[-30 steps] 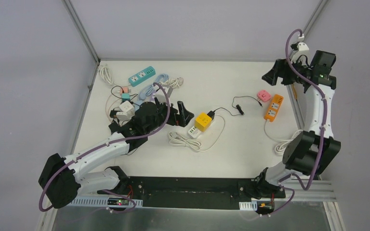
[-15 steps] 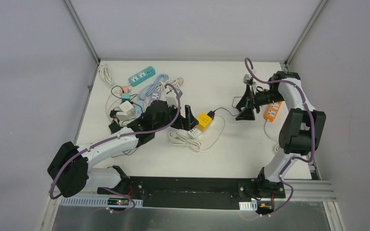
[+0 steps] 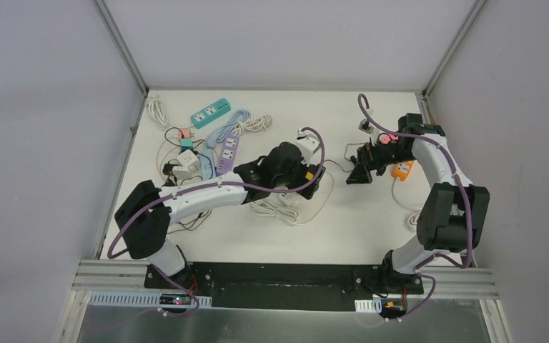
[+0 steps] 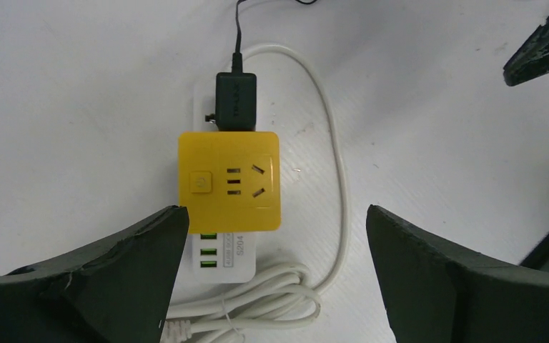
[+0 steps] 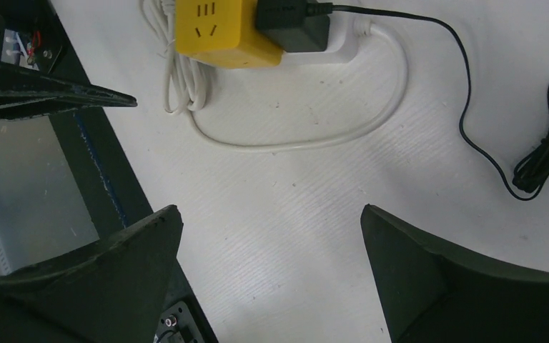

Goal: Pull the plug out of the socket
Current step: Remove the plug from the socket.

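Observation:
A black plug (image 4: 235,98) sits in a white power strip (image 4: 225,254), hard against a yellow cube socket (image 4: 229,181) that is seated on the same strip. My left gripper (image 4: 275,211) hangs open right above the yellow cube, one finger on each side, touching nothing. The top view shows that gripper (image 3: 313,179) covering the cube. My right gripper (image 3: 359,166) is open a short way to the right of the strip, facing it. In the right wrist view the plug (image 5: 292,25) and the cube (image 5: 218,28) lie ahead of my right gripper (image 5: 269,211), whose fingers have only bare table between them.
The strip's white cord (image 4: 257,300) is coiled beside it and loops to its right. The plug's thin black cable (image 5: 465,107) ends in a bundle (image 5: 547,161). An orange strip (image 3: 401,170) lies behind my right gripper. Teal (image 3: 209,113) and purple (image 3: 226,153) strips lie at the back left.
My left arm has reached right until its gripper hangs over the yellow cube. My right arm has swung down from high at the back right to above the table, facing the strip.

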Action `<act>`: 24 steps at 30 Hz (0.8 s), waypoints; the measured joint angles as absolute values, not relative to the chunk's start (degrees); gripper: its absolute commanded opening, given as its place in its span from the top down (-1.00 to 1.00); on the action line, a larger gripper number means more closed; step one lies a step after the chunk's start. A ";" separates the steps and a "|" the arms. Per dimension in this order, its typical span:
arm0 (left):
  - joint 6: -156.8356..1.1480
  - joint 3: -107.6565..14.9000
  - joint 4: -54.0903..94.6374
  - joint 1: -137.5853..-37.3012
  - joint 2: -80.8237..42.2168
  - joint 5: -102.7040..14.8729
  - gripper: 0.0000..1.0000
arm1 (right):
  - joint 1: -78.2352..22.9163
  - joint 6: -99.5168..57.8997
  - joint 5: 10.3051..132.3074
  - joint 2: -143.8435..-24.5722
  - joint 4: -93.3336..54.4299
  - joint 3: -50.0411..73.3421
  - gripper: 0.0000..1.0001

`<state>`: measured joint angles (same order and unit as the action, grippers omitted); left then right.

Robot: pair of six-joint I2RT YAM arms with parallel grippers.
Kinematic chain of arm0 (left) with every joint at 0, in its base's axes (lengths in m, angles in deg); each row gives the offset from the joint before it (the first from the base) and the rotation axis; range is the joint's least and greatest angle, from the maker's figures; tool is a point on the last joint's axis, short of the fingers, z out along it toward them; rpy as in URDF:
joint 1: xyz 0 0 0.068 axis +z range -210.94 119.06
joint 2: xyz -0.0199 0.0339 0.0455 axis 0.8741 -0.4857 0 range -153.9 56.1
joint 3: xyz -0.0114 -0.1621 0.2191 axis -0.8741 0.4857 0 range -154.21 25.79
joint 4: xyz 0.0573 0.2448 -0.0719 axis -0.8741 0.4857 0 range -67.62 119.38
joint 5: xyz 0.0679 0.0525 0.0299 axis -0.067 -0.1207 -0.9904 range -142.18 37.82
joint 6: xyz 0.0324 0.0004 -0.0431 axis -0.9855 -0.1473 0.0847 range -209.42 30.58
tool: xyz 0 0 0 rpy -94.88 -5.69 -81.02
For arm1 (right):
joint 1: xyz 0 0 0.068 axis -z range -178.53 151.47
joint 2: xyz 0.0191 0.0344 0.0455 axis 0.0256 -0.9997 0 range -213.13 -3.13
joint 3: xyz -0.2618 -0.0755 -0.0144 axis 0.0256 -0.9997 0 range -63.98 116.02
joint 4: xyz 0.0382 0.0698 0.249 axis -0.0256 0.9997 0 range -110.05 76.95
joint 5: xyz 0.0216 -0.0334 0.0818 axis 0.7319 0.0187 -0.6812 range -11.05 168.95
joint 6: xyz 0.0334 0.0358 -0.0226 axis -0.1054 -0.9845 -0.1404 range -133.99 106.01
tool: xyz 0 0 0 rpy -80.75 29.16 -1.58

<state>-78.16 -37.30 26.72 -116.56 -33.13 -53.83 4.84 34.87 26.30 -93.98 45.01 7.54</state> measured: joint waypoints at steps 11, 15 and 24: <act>-87.16 -44.97 34.87 -116.84 -41.85 -56.76 -0.84 | 5.89 26.28 27.73 -93.60 37.36 4.40 -0.99; -89.78 -46.57 35.70 -116.84 -44.36 -56.58 -0.75 | 6.00 25.67 27.73 -93.60 36.62 4.37 -0.99; -91.71 -47.81 37.14 -115.82 -47.20 -56.08 -0.21 | 6.05 25.08 27.73 -93.60 36.35 3.61 -1.00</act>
